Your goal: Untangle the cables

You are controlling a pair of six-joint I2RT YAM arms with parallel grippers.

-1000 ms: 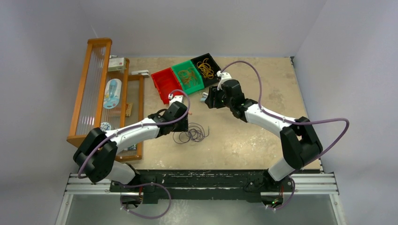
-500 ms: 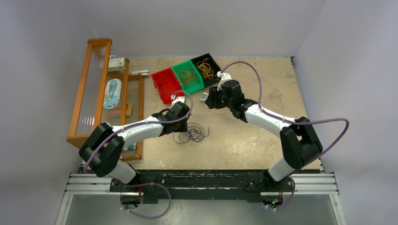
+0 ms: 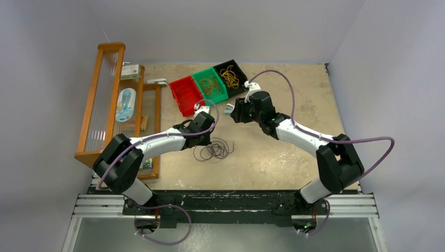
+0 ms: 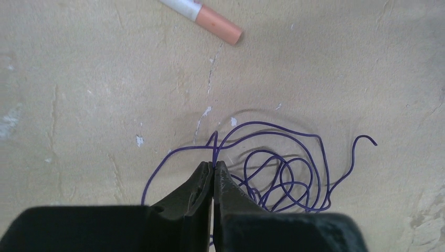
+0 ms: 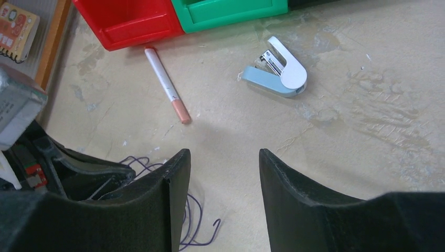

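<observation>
Top external view
- Cable tangle: a loose knot of thin purple cable (image 3: 214,150) lies on the tan table (image 3: 283,157), in front of both arms.
- Left gripper (image 3: 204,131): down at the tangle's far left edge; from up here I cannot tell how its jaws stand.
- Right gripper (image 3: 235,112): beyond the tangle and to its right, well apart from it.
- Bins: red bin (image 3: 184,94), green bin (image 3: 210,85) and black bin (image 3: 231,75) stand in a row beyond the tangle.

Left wrist view
- Left gripper (image 4: 213,167): jaws pressed together, pinching one strand of the purple cable (image 4: 273,173) at the tangle's left side.
- Tangle: most loops lie flat on the table to the right of the fingertips.
- Pen (image 4: 210,17): white with a peach end, beyond the tangle, not touching it.

Right wrist view
- Right gripper (image 5: 223,157): jaws spread wide, nothing between them, above bare table.
- Tangle: part of the purple cable (image 5: 191,220) shows below the left finger.
- Stapler (image 5: 277,71): pale blue and white, beyond the tangle.
- Pen (image 5: 167,86): between the tangle and the red bin (image 5: 131,21).
</observation>
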